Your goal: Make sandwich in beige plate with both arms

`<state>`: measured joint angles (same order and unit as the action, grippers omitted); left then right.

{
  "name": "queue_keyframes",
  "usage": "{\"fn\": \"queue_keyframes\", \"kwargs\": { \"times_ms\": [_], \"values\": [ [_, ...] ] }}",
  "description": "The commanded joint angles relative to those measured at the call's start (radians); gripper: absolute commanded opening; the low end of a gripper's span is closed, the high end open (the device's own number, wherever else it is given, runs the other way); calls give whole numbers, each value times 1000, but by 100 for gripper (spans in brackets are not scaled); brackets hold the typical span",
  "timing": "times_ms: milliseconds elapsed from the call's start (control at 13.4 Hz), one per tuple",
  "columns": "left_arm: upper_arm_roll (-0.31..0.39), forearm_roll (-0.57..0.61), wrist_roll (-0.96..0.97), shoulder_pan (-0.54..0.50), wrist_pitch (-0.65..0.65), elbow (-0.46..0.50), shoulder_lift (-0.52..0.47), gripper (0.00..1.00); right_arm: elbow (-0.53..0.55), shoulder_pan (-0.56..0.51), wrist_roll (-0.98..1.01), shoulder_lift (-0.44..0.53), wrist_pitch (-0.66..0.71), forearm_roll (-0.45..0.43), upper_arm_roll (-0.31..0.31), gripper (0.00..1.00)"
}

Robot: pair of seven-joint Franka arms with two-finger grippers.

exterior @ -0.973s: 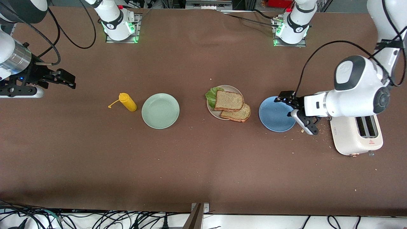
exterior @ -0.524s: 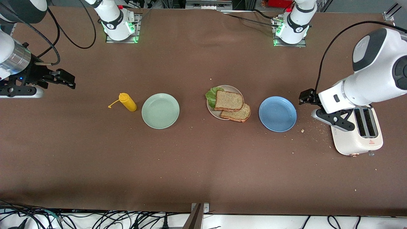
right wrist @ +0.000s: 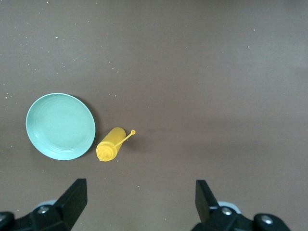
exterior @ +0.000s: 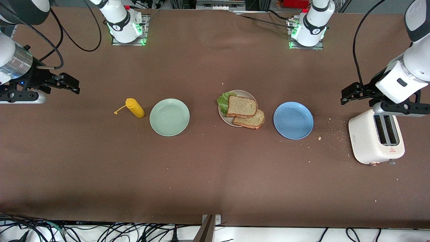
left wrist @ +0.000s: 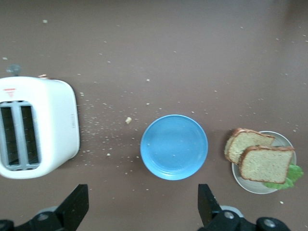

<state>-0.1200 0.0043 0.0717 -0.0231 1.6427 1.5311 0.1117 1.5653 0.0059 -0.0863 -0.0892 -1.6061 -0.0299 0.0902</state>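
The beige plate (exterior: 224, 118) sits mid-table with two brown bread slices on it. The upper slice (exterior: 242, 106) lies offset across the lower slice (exterior: 253, 120), which hangs over the rim toward the blue plate. Green lettuce (exterior: 222, 100) peeks out on the side toward the right arm's end. My left gripper (exterior: 351, 92) hangs open and empty over bare table beside the toaster; its wrist view shows the sandwich (left wrist: 266, 163) past its fingers (left wrist: 77, 204). Over the table's right-arm end waits my right gripper (exterior: 69, 85), open and empty.
A blue plate (exterior: 293, 120) lies between the sandwich and a white toaster (exterior: 376, 137), with crumbs (exterior: 332, 134) scattered between them. A mint-green plate (exterior: 169, 117) and a yellow mustard bottle (exterior: 135, 107) standing upright are toward the right arm's end.
The left arm has drawn back from over the blue plate's edge toward its own end of the table, staying open. The right arm and the food have not moved.
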Motion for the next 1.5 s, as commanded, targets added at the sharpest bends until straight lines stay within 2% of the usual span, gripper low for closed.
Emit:
{"fn": "queue_keyframes", "kwargs": {
  "times_ms": [0,75,150,225,524,1422],
  "values": [
    [10,59,42,38,2,136,-127,100,-25,5,-15,-12,6,15,-6,100],
    [0,12,34,19,2,155,-132,100,-25,6,-16,-15,6,15,-6,100],
    [-44,-16,45,-26,2,155,-130,100,-25,6,-16,-17,6,15,-6,100],
    [-65,-13,33,-50,2,153,-132,100,-25,6,-16,-17,6,15,-6,100],
    [-69,-7,36,-55,-14,109,-98,100,-25,5,-16,-17,6,15,-6,100],
    [-67,-10,37,-70,-43,103,-96,100,-48,2,-20,-24,-6,19,-7,100]
  ]
}}
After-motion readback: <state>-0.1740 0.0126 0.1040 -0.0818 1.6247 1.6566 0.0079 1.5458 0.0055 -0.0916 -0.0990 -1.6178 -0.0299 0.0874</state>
